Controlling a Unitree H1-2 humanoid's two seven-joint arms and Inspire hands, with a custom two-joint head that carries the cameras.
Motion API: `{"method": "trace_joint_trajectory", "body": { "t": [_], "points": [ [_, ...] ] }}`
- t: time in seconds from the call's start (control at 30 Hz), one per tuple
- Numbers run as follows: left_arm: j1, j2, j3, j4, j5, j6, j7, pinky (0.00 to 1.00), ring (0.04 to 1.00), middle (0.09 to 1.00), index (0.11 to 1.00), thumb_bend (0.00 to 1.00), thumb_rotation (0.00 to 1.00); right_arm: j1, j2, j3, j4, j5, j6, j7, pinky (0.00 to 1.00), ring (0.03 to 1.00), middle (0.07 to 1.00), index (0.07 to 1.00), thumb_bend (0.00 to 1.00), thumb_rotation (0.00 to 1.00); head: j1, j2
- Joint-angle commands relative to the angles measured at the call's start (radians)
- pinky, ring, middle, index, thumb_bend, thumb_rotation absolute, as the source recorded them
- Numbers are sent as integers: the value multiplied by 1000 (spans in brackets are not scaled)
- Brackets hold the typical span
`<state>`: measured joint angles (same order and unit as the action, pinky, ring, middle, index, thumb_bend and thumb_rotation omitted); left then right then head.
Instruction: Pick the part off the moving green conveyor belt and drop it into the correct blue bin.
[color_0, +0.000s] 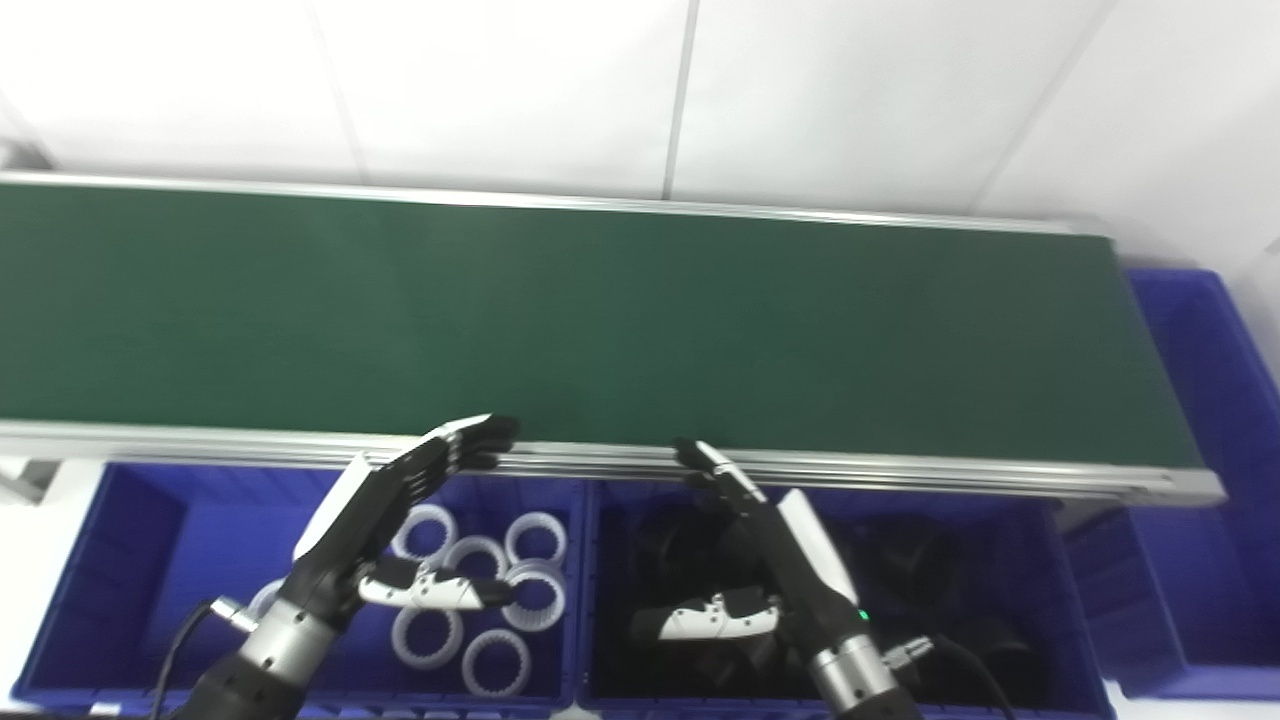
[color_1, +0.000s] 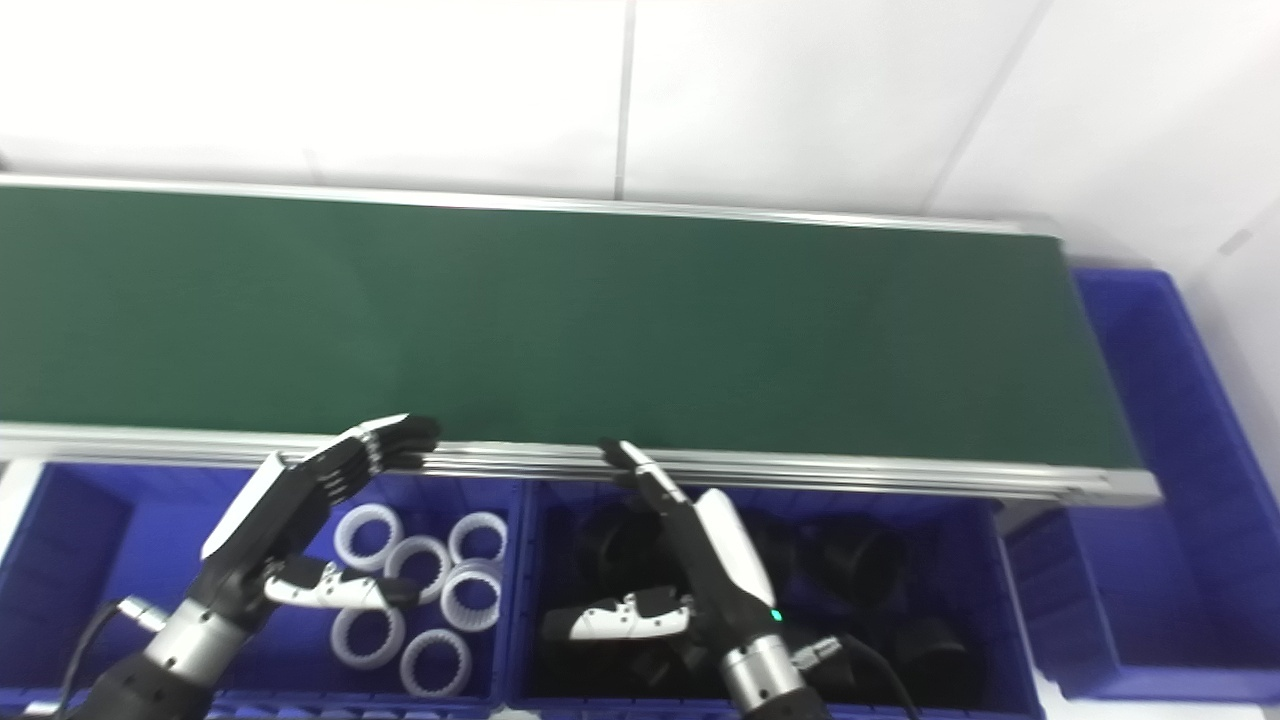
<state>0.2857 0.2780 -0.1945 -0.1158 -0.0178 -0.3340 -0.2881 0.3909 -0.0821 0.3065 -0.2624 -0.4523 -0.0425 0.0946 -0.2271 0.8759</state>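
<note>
— What are we seeing on the green belt (color_0: 600, 320)?

— We're seeing it lying bare, running left to right. In front, the left blue bin (color_0: 150, 540) is holding white rings (color_0: 535, 538); the right blue bin (color_0: 1040, 560) is holding dark parts (color_1: 860, 545).

Both arms are reaching up from below. The left hand (color_0: 385, 530) and right hand (color_0: 770, 565) are hovering open and empty, fingers extending forward, thumbs pointing inward.
</note>
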Motion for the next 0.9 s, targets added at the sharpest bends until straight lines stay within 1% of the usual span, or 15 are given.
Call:
{"method": "trace_joint_trajectory", "body": {
  "t": [0.0, 0.07, 0.27, 0.43, 0.6, 0.73, 0.87],
  "points": [
    [-18, 7, 10, -6, -6, -54, -4, 783, 810, 832, 809, 956, 210, -2, 12, 3, -19, 1, -26, -26, 785, 858, 902, 925, 912, 304, 2, 0],
    [-16, 3, 12, -3, 0, -62, 0, 775, 806, 829, 808, 955, 203, 1, 11, 3, -22, -1, -23, -25, 785, 859, 901, 923, 909, 295, 9, 1],
    [-3, -8, 16, -22, 14, -50, 8, 769, 807, 829, 803, 964, 225, 6, 8, 2, -35, -6, -6, -20, 784, 857, 899, 922, 920, 303, 22, -2],
    [-1, -14, 22, -12, 5, -71, 7, 772, 808, 828, 800, 946, 219, 6, 10, 5, -38, -20, -3, -21, 772, 854, 896, 914, 930, 307, 24, -5],
    [2, -15, 26, -12, -3, -66, 2, 777, 806, 825, 799, 954, 233, 6, 13, 5, -37, -6, -2, -16, 777, 859, 899, 914, 930, 290, 35, -7],
    [0, -15, 28, -10, 8, -71, 3, 760, 796, 823, 797, 944, 208, 8, 12, 4, -34, 3, -11, -19, 785, 861, 900, 917, 925, 274, 44, -7],
    [3, -19, 29, -13, 18, -67, 6, 759, 799, 824, 796, 951, 218, 8, 11, 4, -35, 0, -12, -20, 784, 857, 897, 914, 924, 269, 49, -8]
  ]
}}
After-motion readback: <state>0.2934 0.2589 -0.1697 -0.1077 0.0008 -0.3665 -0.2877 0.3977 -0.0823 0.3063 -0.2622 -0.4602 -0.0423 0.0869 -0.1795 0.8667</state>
